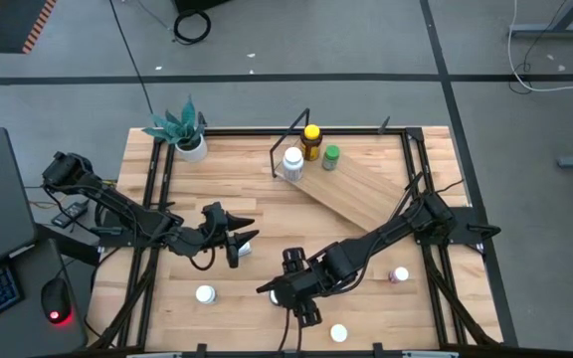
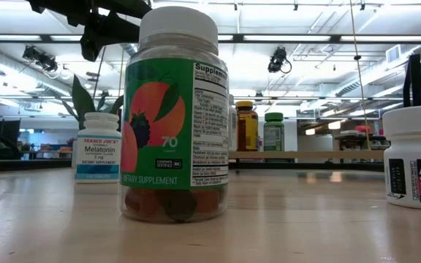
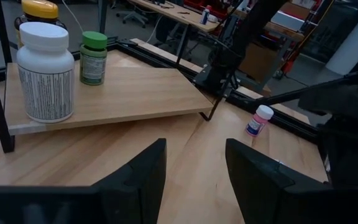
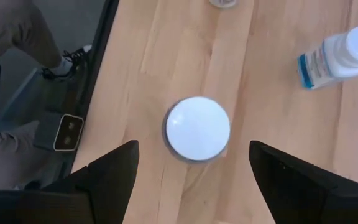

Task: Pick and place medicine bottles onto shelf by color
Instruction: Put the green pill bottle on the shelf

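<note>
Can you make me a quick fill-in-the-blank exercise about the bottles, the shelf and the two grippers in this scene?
1. The shelf holds ____ bottles.
2. The amber bottle on the shelf has a ____ cap.
3. The right gripper hangs with open fingers right above a bottle with a ____ cap.
4. The left gripper holds ____ between its open fingers.

Missing words: three; yellow; white; nothing
</note>
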